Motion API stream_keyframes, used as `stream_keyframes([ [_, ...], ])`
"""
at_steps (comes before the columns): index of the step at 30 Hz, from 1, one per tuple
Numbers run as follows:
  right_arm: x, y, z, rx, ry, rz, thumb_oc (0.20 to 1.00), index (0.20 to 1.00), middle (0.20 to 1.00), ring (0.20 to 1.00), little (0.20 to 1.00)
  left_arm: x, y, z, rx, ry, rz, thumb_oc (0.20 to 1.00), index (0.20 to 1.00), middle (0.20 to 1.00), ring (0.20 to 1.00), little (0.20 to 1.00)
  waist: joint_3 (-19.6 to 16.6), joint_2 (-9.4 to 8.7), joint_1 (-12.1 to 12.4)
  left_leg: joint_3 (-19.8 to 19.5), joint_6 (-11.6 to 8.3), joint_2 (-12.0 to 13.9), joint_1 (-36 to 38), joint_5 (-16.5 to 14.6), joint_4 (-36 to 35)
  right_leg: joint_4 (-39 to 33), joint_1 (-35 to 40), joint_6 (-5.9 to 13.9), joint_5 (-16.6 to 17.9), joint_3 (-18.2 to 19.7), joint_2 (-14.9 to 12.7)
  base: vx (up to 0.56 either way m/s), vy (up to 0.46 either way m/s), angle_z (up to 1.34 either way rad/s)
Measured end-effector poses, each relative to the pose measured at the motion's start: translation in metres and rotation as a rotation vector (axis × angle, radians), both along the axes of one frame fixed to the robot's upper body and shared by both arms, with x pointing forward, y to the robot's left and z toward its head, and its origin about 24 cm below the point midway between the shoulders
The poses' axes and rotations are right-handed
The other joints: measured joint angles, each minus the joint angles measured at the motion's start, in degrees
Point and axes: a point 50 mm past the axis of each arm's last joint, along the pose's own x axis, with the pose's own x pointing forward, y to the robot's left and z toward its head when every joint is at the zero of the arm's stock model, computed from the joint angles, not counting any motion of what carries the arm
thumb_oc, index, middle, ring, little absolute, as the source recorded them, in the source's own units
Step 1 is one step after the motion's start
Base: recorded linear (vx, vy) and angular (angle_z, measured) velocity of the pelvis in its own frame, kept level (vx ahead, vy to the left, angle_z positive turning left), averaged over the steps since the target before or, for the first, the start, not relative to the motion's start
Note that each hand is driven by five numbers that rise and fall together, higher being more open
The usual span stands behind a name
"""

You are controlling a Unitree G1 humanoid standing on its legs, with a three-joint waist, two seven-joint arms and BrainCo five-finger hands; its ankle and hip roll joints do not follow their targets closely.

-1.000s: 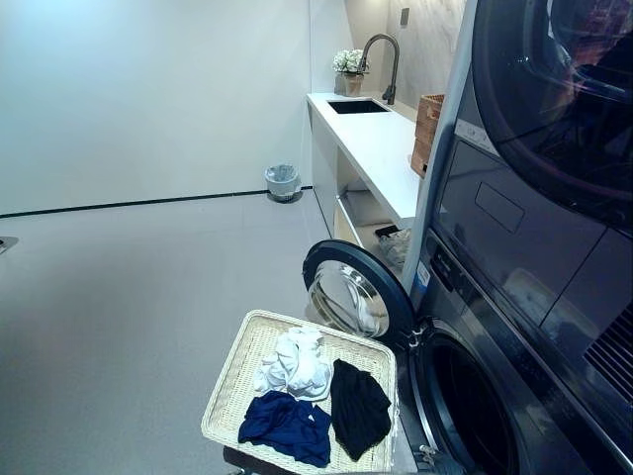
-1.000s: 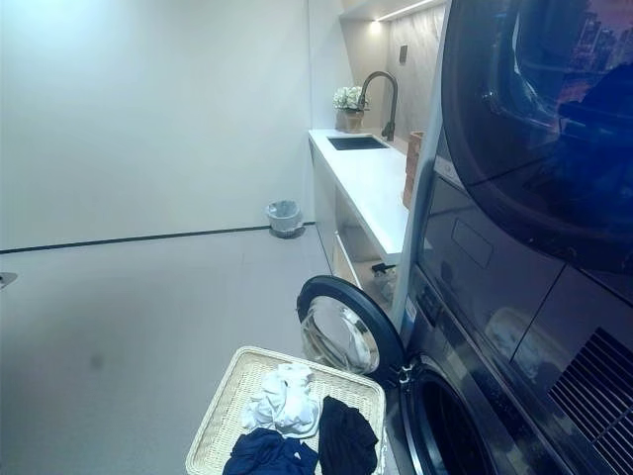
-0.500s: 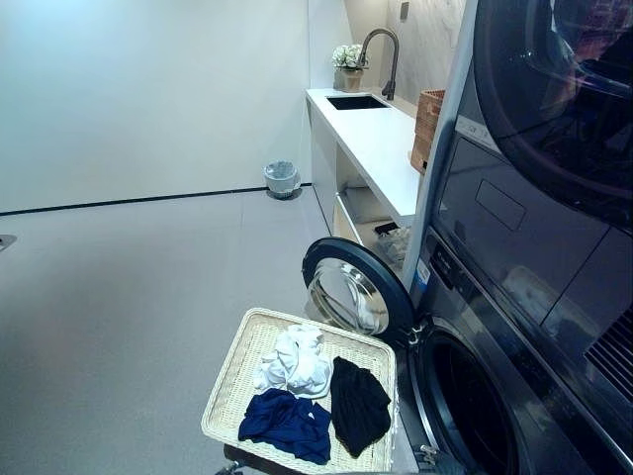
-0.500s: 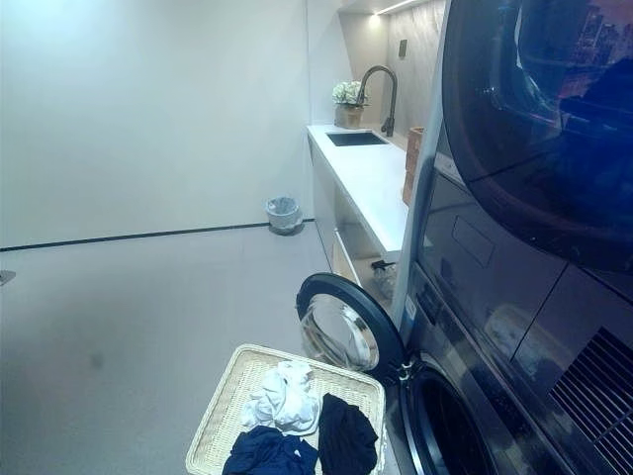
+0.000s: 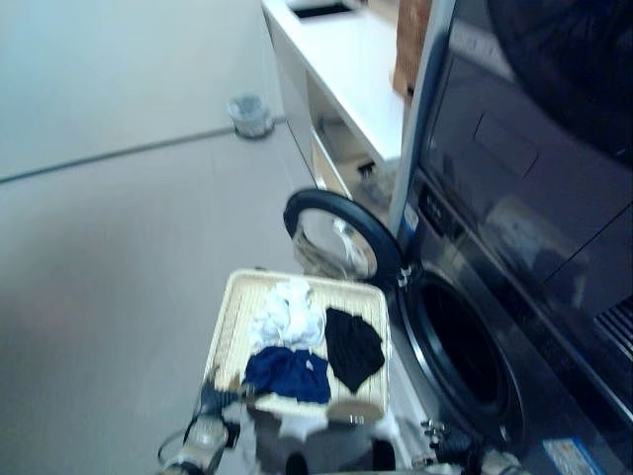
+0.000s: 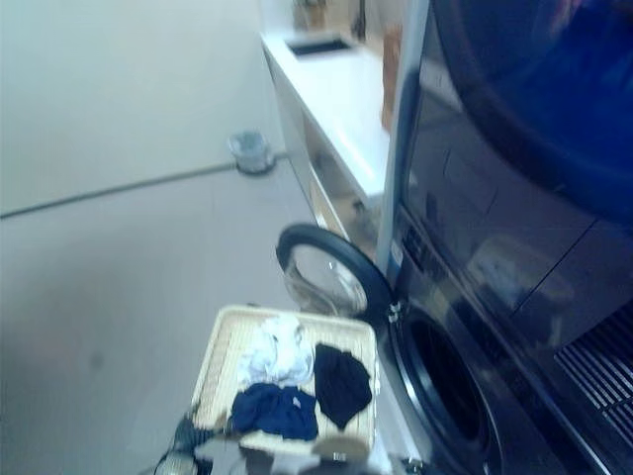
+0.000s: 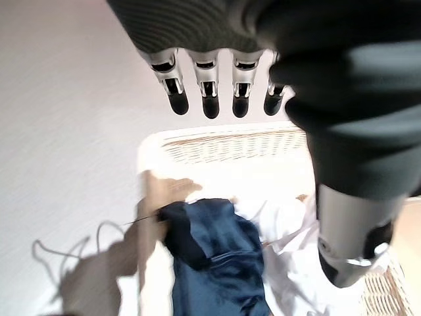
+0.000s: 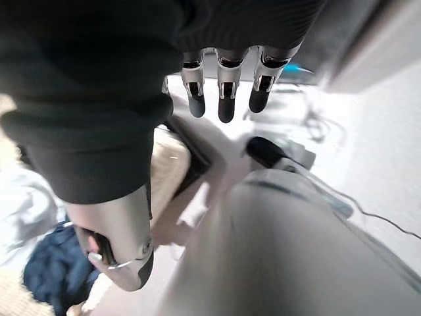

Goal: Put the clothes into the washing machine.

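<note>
A pale wicker basket stands beside the washing machine and holds three clothes: a white one at the far end, a dark blue one at the near left and a black one at the near right. The washer's round door is swung open beyond the basket, and the dark drum opening gapes to the basket's right. My left hand hovers at the basket's near left corner; its fingers are over the rim, just left of the blue cloth, holding nothing. My right hand is also open and empty.
A second dark machine is stacked above the washer. A white counter with a wooden crate runs along the wall behind. A small bin stands on the wide grey floor to the left.
The camera has tipped downward, so the whole scene slid up and the basket sits more central. My left hand now shows at the bottom edge. The clothes lie as before.
</note>
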Motion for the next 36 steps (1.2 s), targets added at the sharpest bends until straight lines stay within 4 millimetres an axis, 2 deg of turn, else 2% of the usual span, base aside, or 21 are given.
stream_keyframes([
  [3,0.032,0.009,0.016,0.007,-0.083,0.038,1.000,1.000,1.000,1.000,1.000,0.033,-0.002,0.029,0.007,-0.127,0.018,1.000,1.000,1.000,1.000,1.000,4.50,-0.10,-1.98,0.97,0.26,-0.45,-2.68,0.02,1.23,1.21,-3.53,0.08,0.60,1.82,-0.13,-0.09,0.080,-0.28],
  [6,0.059,0.015,0.034,0.017,-0.161,0.056,1.000,1.000,1.000,1.000,1.000,0.056,0.005,0.055,0.036,-0.205,0.026,1.000,1.000,1.000,1.000,1.000,7.62,-0.25,-2.84,2.20,0.51,-0.59,-5.63,-0.31,2.60,3.02,-7.49,0.16,0.91,3.67,-0.17,-0.07,0.049,-0.35],
  [10,0.089,0.028,0.058,0.072,-0.276,0.070,1.000,1.000,1.000,1.000,1.000,0.092,0.022,0.109,0.074,-0.355,0.060,1.000,1.000,1.000,1.000,1.000,11.61,-1.17,-3.46,3.44,0.84,-1.05,-10.22,-0.60,4.37,6.13,-13.79,0.37,1.09,5.68,-0.36,-0.06,0.042,-0.26],
  [12,0.092,0.032,0.061,0.090,-0.296,0.073,1.000,1.000,1.000,1.000,1.000,0.098,0.025,0.120,0.085,-0.378,0.066,1.000,1.000,1.000,1.000,1.000,11.81,-1.41,-4.29,3.48,1.06,-1.17,-11.66,-0.84,5.06,6.78,-15.34,0.44,1.14,6.22,-0.45,-0.04,0.056,-0.11],
  [13,0.094,0.037,0.064,0.101,-0.316,0.089,1.000,1.000,1.000,1.000,1.000,0.105,0.028,0.133,0.099,-0.411,0.074,1.000,1.000,1.000,1.000,1.000,12.10,-1.80,-4.80,3.75,1.27,-1.29,-13.43,-1.27,6.21,7.55,-17.20,0.52,1.18,6.79,-0.51,-0.03,0.073,-0.15],
  [17,0.099,0.043,0.070,0.106,-0.352,0.095,1.000,1.000,1.000,1.000,1.000,0.114,0.031,0.154,0.139,-0.451,0.092,1.000,1.000,1.000,1.000,1.000,12.57,-2.55,-5.97,3.92,1.56,-1.60,-17.39,-2.60,9.51,9.82,-21.50,0.78,1.29,8.59,-0.66,0.00,0.039,-0.20],
  [21,0.097,0.041,0.069,0.097,-0.354,0.094,1.000,1.000,1.000,1.000,1.000,0.123,0.036,0.175,0.182,-0.480,0.123,1.000,1.000,1.000,1.000,1.000,12.69,-3.09,-7.64,3.68,1.65,-1.66,-20.79,-3.62,12.65,11.53,-24.60,1.14,1.14,9.27,-0.75,0.00,-0.025,-0.09],
  [22,0.097,0.038,0.070,0.096,-0.357,0.081,1.000,1.000,1.000,1.000,1.000,0.129,0.036,0.190,0.185,-0.513,0.149,1.000,1.000,1.000,1.000,1.000,12.70,-3.12,-7.94,3.68,1.67,-1.60,-23.22,-3.62,13.86,12.34,-26.85,1.19,1.17,9.42,-0.76,0.00,-0.070,0.00],
  [25,0.098,0.038,0.071,0.106,-0.364,0.063,1.000,1.000,1.000,1.000,1.000,0.133,0.043,0.212,0.175,-0.554,0.242,1.000,1.000,1.000,1.000,1.000,12.87,-3.62,-8.77,3.35,1.46,-1.06,-27.09,-3.78,16.20,13.13,-30.00,1.22,1.48,9.42,-0.39,-0.01,-0.058,0.01],
  [30,0.101,0.038,0.077,0.149,-0.408,0.024,1.000,1.000,1.000,1.000,1.000,0.140,0.047,0.243,0.195,-0.612,0.305,1.000,1.000,1.000,1.000,1.000,12.81,-4.59,-9.07,3.10,1.27,-0.61,-32.81,-3.90,18.73,14.10,-35.11,1.03,2.22,9.42,-0.13,0.00,-0.028,-0.02],
  [33,0.103,0.040,0.079,0.166,-0.423,0.018,1.000,1.000,1.000,1.000,1.000,0.141,0.047,0.248,0.218,-0.594,0.308,1.000,1.000,1.000,1.000,1.000,12.87,-4.72,-9.29,2.70,1.40,-0.61,-33.95,-4.07,19.48,14.09,-35.88,1.06,2.45,9.46,-0.07,0.00,0.000,0.00],
  [36,0.110,0.054,0.092,0.230,-0.487,0.040,1.000,1.000,1.000,1.000,1.000,0.142,0.056,0.263,0.355,-0.501,0.288,1.000,1.000,1.000,1.000,1.000,12.62,-5.17,-10.46,1.85,1.41,-0.93,-36.92,-4.46,20.88,14.68,-38.42,1.30,2.56,9.49,-0.23,-0.02,0.015,0.03],
])
